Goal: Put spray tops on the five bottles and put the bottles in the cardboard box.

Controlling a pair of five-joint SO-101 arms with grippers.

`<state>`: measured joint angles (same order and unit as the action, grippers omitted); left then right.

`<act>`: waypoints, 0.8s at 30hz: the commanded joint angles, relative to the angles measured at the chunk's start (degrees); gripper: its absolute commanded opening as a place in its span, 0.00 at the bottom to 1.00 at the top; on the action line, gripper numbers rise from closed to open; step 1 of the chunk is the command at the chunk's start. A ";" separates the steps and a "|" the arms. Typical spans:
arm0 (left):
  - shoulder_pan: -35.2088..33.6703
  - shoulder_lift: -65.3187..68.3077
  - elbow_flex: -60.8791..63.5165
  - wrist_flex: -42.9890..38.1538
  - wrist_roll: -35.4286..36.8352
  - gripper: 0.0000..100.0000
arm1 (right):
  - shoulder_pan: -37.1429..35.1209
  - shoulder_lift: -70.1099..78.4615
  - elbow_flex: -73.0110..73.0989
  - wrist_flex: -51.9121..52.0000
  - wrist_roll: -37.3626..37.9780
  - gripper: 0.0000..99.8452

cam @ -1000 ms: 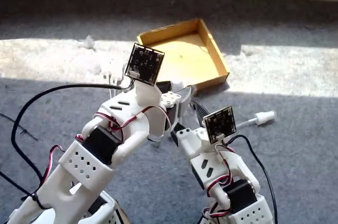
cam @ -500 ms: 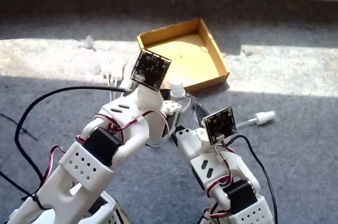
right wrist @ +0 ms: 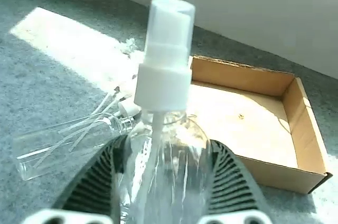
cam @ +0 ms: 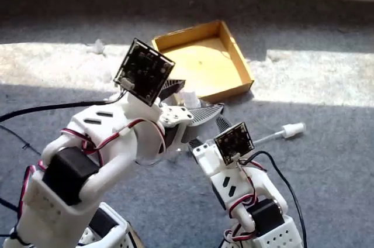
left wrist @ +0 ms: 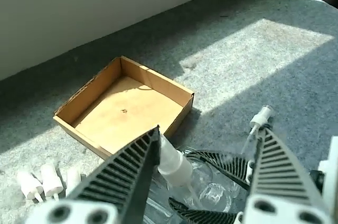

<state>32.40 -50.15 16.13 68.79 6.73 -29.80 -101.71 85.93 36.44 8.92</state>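
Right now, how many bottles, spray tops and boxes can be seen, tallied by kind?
Bottles: 2, one in the right gripper, one lying.
Spray tops: 5, one on the gripped bottle, three grouped, one apart.
Cardboard box: 1.
Total: 8.

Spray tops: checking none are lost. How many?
5 tops: one on the bottle in the right claw, one loose right of the arms, three left of the box. Others may hide.

Your right jaws clamp a bottle [right wrist: 163,174] with its spray top [right wrist: 165,60] fitted; the box [right wrist: 248,76] lies beyond it.
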 commanded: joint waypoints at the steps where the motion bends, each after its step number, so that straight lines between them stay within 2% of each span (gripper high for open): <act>1: -0.31 -1.01 -8.40 5.98 -0.53 0.28 | 6.90 -0.04 -0.84 -6.46 0.70 0.00; 6: -6.99 -1.01 -5.32 6.42 -0.62 0.28 | 15.69 0.13 -1.36 -12.70 0.70 0.00; 12: -19.03 -0.75 7.96 6.42 -0.62 0.28 | 18.86 4.70 -6.81 -20.44 0.79 0.00; 18: -24.57 -0.92 26.77 -1.58 -0.62 0.28 | 18.95 32.92 -20.79 -34.33 0.70 0.00; 24: -25.10 -0.92 38.73 -11.25 -0.62 0.28 | 18.77 64.57 -38.55 -49.45 0.70 0.00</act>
<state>8.22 -50.24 50.07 63.60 6.55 -11.43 -52.75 58.15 -5.85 9.10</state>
